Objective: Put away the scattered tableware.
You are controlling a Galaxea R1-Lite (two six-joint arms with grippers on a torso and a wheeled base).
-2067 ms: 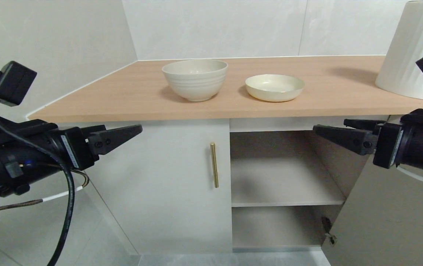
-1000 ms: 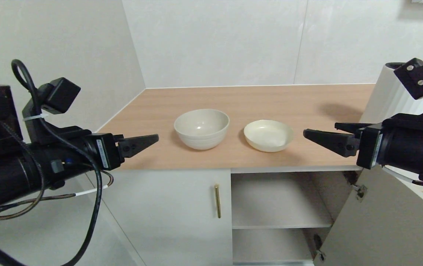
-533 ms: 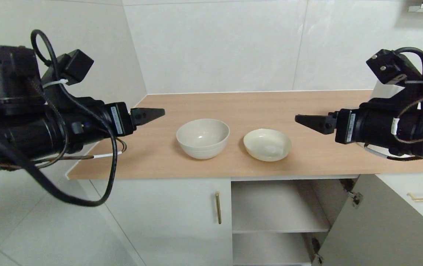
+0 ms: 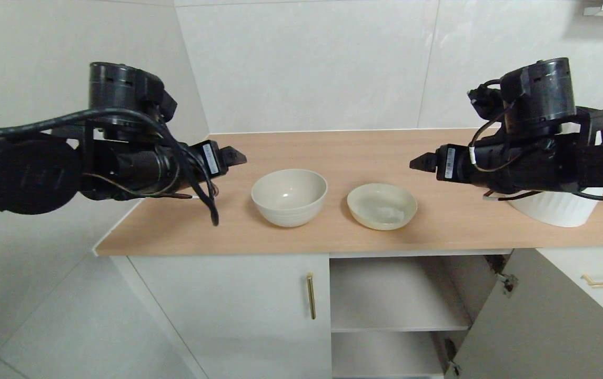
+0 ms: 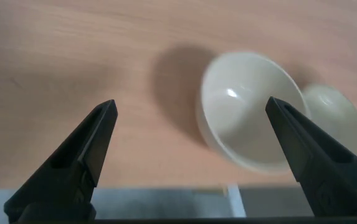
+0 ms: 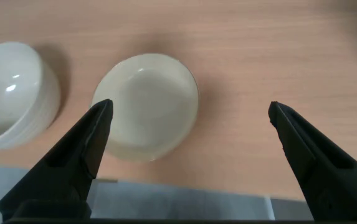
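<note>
- Your left fingers [image 4: 230, 156] and right fingers [image 4: 423, 162] hang wide open and empty above the desk [image 4: 333, 150]. The bowl [image 4: 289, 196] and shallow dish [image 4: 381, 205] sit side by side near its front edge.
- If you descend off-centre, you may shove either one over that edge.
- The glossy rims could slip when pinched.

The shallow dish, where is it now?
In the head view, the shallow dish sits on the counter, right of the deep bowl, above the open cabinet.
</note>
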